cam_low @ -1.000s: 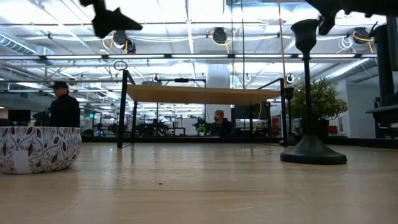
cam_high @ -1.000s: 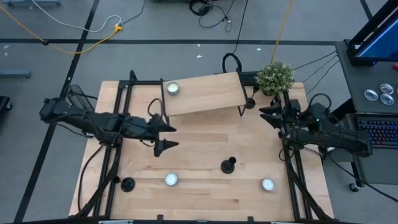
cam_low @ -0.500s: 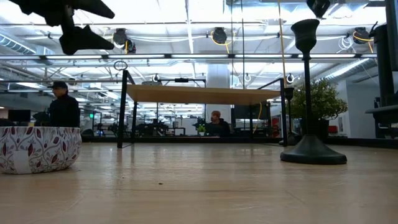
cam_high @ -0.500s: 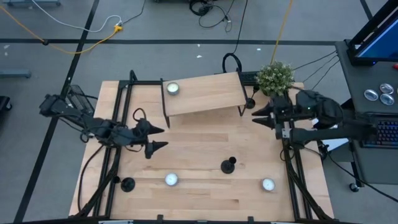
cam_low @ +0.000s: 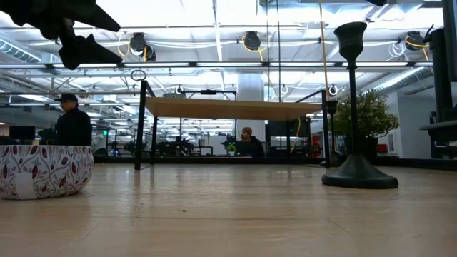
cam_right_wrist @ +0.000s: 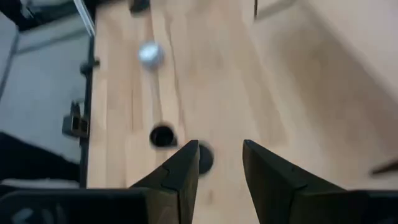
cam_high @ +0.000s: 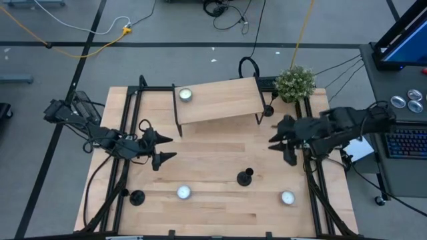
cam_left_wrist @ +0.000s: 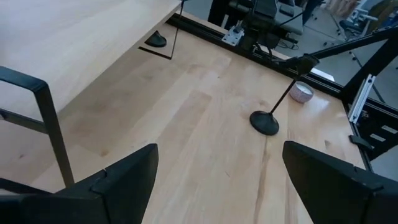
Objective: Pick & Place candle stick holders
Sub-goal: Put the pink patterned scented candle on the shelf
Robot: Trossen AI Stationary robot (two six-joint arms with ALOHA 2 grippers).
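Three candle stick holders are yours to move, and none is held yet: by my reading, you are at the approach stage of a pick.

The central holder (cam_high: 245,177) stands upright just off the middle of the table (cam_high: 213,147), toward 4 o'clock. It is matte black, with a flat, gently domed round base, a thin straight stem and a small cup on top. The corner holder (cam_high: 137,197) sits at 8 o'clock near the table's edge. A third dark round piece (cam_high: 268,111) at 1 o'clock, beside the shelf's leg, is likely the last holder, though its stem is too small to make out.

Your right gripper (cam_high: 273,137) hovers at 1 o'clock from the central holder, well apart from it, jaws parted a little with nothing between them. Your left gripper (cam_high: 172,147) hangs at 9 o'clock, jaws spread wide and empty.

Next, I judge, bring the right gripper over the central holder, descend and close on the narrow stem. The stem is slim and smooth, so centre it between the jaws or the holder may tip.

Around it, the table is pale, smooth planked wood. A raised wooden shelf (cam_high: 217,100) on thin black legs stands at 12 o'clock, and three small round bowls (cam_high: 183,193) sit about.
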